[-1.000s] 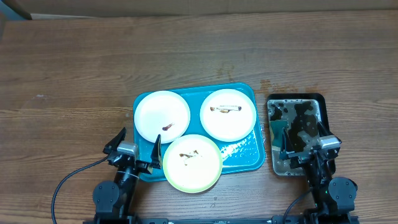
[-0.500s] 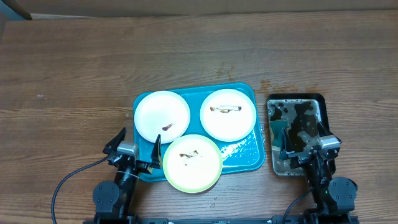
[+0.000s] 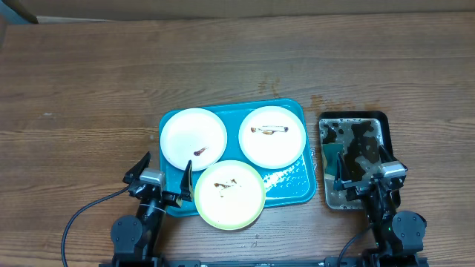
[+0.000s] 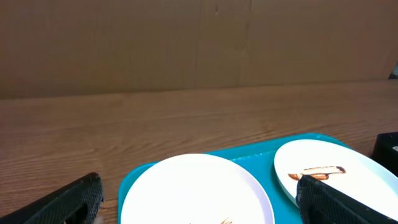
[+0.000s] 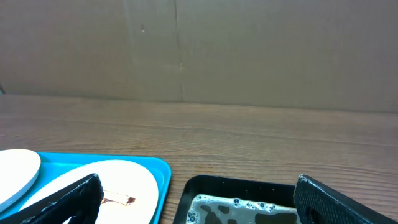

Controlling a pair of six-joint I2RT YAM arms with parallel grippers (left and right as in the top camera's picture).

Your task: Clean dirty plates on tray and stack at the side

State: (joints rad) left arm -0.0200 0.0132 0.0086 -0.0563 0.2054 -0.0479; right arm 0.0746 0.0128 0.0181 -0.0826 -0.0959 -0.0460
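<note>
The turquoise tray (image 3: pixel 297 185) lies near the table's front with three plates. A white plate (image 3: pixel 193 138) with a brown smear is at its back left, and shows in the left wrist view (image 4: pixel 193 190). A second white plate (image 3: pixel 272 136) with a brown streak is at back right, also in both wrist views (image 4: pixel 336 174) (image 5: pixel 106 183). A yellow-green rimmed plate (image 3: pixel 229 193) sits at the front, overhanging the tray's edge. My left gripper (image 3: pixel 162 176) is open and empty at the tray's front left corner. My right gripper (image 3: pixel 362 172) is open and empty above the black tray.
A black tray (image 3: pixel 353 159) of murky, foamy water stands right of the turquoise tray, also in the right wrist view (image 5: pixel 249 202). A cardboard wall (image 4: pixel 199 43) runs along the table's far edge. A black cable (image 3: pixel 82 219) trails from the left arm.
</note>
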